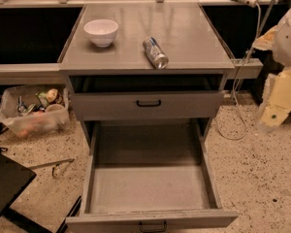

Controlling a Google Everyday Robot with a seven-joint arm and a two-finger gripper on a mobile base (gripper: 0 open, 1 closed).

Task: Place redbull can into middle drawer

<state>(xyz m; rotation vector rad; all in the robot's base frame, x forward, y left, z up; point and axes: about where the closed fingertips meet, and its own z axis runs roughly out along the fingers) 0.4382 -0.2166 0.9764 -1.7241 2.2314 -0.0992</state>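
The redbull can (pixel 155 52), slim and silver with blue patches, lies on its side on the grey cabinet top (pixel 184 33), near the front edge and right of centre. The middle drawer (pixel 150 186) is pulled far out below, and its flat grey floor holds nothing. Its small black handle (pixel 153 225) is at the bottom edge. My gripper (pixel 271 114) hangs at the far right, beside the cabinet and above the level of its top. It is well apart from the can and the drawer.
A white bowl (pixel 101 31) stands on the cabinet top, left of the can. Above the open drawer is another drawer front with a black handle (pixel 148 103). A clear bin of clutter (pixel 34 113) sits on the floor at left. A cable (pixel 237 106) hangs at right.
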